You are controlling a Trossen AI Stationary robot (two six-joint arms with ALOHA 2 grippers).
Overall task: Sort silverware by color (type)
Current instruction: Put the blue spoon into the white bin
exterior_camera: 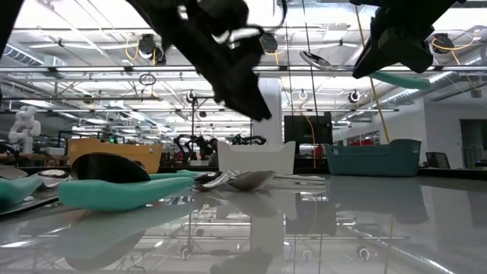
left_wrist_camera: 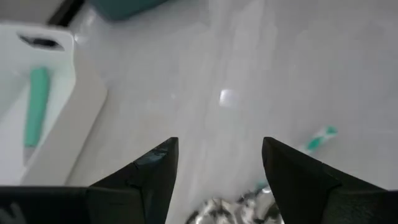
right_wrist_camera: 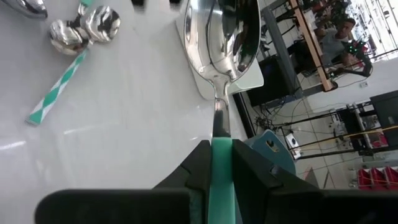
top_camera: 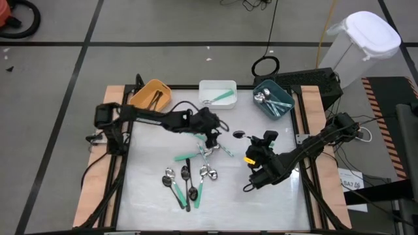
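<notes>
A: Where does the right gripper (right_wrist_camera: 221, 163) stand just now?

B: Over the right half of the table, a little nearer the back edge than the front; its fingers are clamped on the green handle of a mint-handled spoon (right_wrist_camera: 222, 46), bowl pointing outward, lifted clear of the surface as the low view shows it.

A: And where ought that spoon to go?

B: My judgement is the white bin (top_camera: 217, 92) at the middle of the back edge; a green-handled piece already lies in it; the teal bin (top_camera: 273, 99) toward the back right corner holds shiny pieces with some green too, so I cannot be sure which is meant.

A: How to do it well?

B: Carry it high, keep the grip firm since the bowl end is heavy, lower over the bin's middle before letting go; avoid sweeping the loose spoons (top_camera: 187, 181) lying near the front centre.

A: The left gripper (left_wrist_camera: 217, 171)?

B: Its fingers are spread, holding nothing, hovering above the small tangle of spoons (top_camera: 210, 151) at the table's middle; the two arms are near, so the right should travel along the right side to stay apart; the orange bin (top_camera: 151, 95) sits at the back left corner.
</notes>
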